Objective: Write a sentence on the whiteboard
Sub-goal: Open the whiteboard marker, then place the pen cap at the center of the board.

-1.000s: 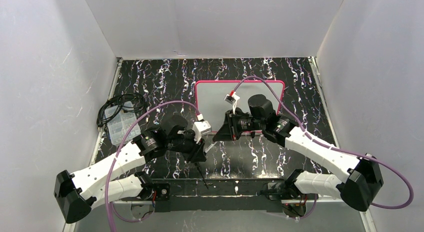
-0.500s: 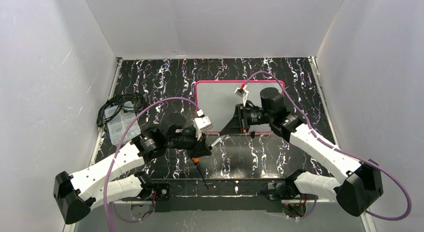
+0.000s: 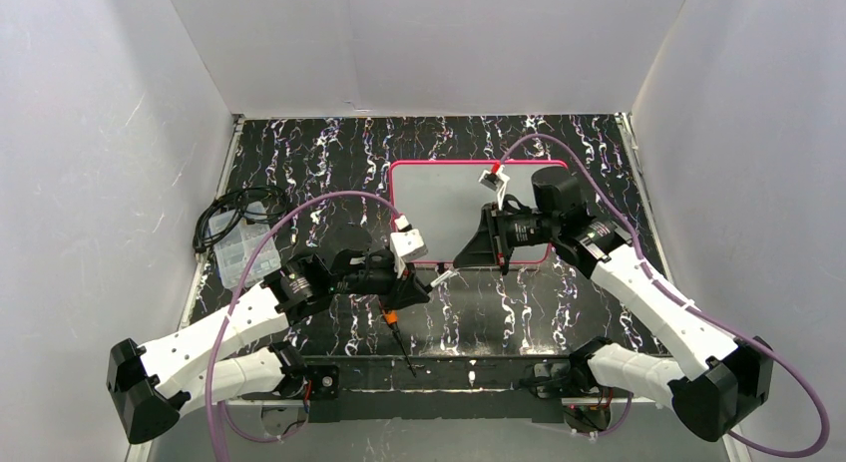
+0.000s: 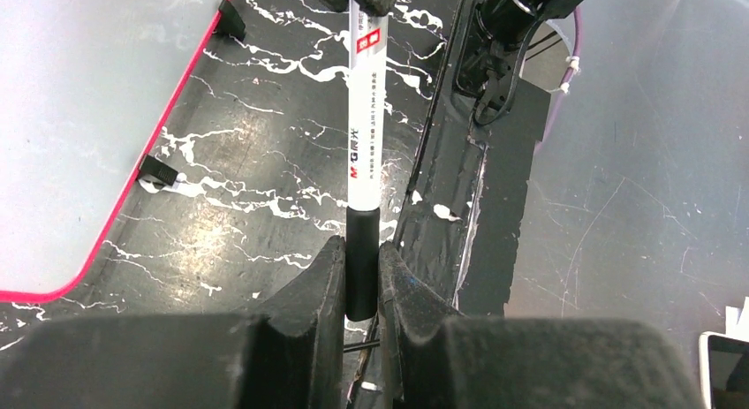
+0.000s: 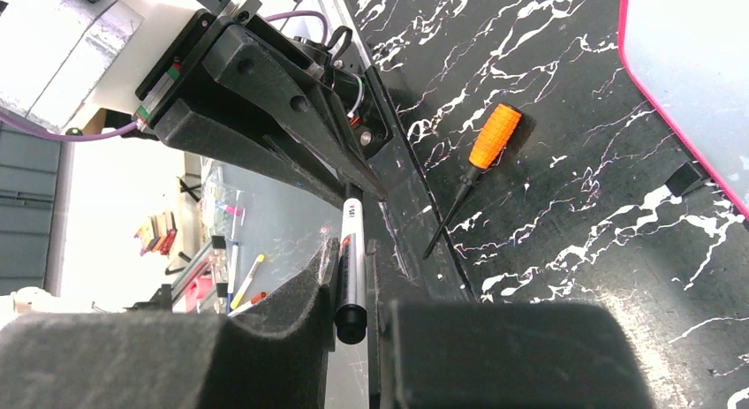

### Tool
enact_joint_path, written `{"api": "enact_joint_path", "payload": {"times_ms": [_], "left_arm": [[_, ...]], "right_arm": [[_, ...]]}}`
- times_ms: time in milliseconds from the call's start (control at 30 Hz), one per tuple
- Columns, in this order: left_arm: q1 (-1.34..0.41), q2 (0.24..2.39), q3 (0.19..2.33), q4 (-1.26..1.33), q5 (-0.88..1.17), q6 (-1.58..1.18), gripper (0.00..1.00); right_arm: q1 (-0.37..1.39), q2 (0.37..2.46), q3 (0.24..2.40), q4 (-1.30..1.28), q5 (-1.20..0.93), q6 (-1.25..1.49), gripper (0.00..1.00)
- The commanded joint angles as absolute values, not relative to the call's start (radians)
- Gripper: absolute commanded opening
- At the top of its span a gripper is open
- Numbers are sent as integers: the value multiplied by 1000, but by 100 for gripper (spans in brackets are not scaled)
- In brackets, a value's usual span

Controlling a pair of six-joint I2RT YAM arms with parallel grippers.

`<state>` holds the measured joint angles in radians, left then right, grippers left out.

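Note:
The whiteboard (image 3: 439, 193) with its pink-red frame lies at the table's middle back. Its visible surface is blank, and my right arm hides part of it. No sentence shows on it. A white marker (image 3: 440, 277) with a black cap spans between both grippers, just in front of the board. My left gripper (image 3: 417, 287) is shut on the marker's black cap end (image 4: 361, 259). My right gripper (image 3: 461, 262) is shut on the marker's other end (image 5: 350, 276). The board's edge shows in the left wrist view (image 4: 79, 100) and in the right wrist view (image 5: 698, 56).
An orange-handled screwdriver (image 3: 392, 319) lies on the black marbled table below my left gripper, also in the right wrist view (image 5: 493, 135). A clear plastic box (image 3: 239, 250) and coiled black cables (image 3: 234, 208) sit at the left edge. White walls enclose three sides.
My right gripper has moved to the right and a little back. My left gripper has shifted right after it. The marker now shows stretched between the two grippers.

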<state>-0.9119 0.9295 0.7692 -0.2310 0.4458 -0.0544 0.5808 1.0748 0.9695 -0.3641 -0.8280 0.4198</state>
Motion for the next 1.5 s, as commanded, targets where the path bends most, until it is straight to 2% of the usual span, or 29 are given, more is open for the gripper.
{"api": "enact_joint_path", "payload": {"times_ms": [0,500,833,933,1033,1200,1467], "left_arm": [[-913,926,754,-463,433,-42,0],[-925,916,750,-463,440,-41,0],[-931,894,752,-466,418,-47,0],[-930,852,747,-460,326,-87,0],[-915,852,759,-494,146,-136,0],[-745,939,796,-575,53,-211,0],[-464,1021,789,-622,27,-308,0]], "right_arm": [[510,1016,1029,-356,-765,362,1],[400,991,998,-235,-905,461,1],[346,989,1025,-303,-931,415,1],[345,978,1042,-354,-872,376,1],[345,948,1049,-405,-741,343,1],[347,858,993,-400,-566,340,1],[351,700,850,-247,-473,448,1]]}}
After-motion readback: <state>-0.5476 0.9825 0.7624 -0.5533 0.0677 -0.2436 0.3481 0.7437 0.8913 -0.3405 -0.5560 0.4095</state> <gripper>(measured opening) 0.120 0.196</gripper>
